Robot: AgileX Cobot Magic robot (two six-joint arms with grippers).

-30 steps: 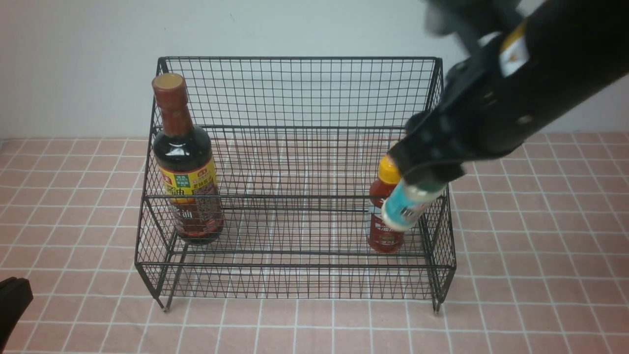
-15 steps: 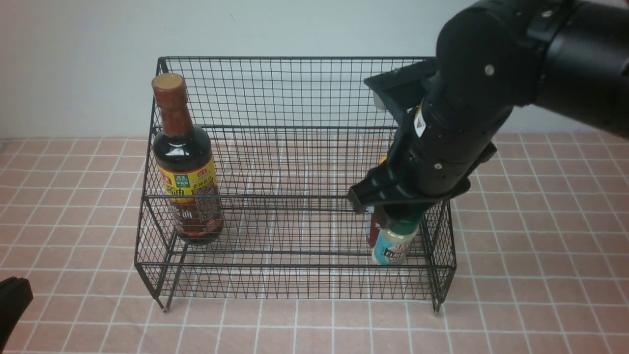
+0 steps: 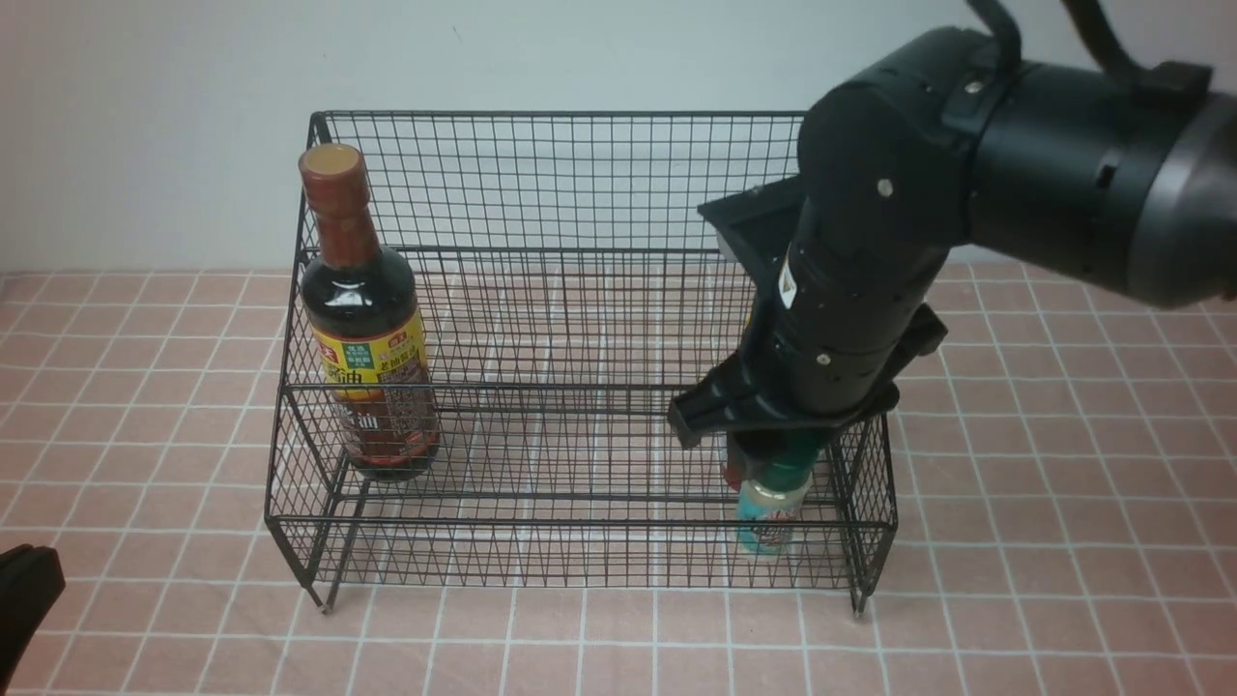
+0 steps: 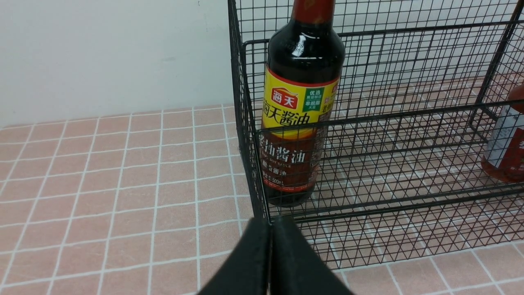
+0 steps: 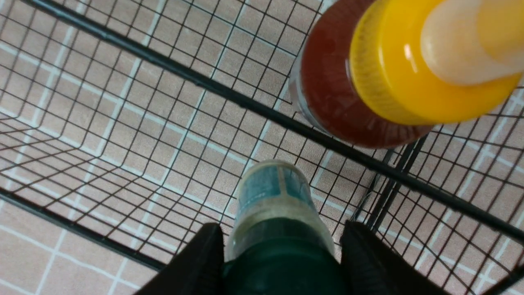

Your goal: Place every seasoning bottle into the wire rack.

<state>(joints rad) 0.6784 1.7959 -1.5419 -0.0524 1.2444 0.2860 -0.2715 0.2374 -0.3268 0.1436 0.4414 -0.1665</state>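
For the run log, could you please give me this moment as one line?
right gripper: holding shaker inside rack front tier | left gripper: shut, outside rack | soy bottle, red bottle: standing in rack

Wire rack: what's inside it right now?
Back tier: soy-sauce bottle left, red squeeze bottle right. Front tier: clear shaker, held in the right gripper. In front view the arm covers most of the red bottle; whether the shaker's base touches the wire rack is hidden.
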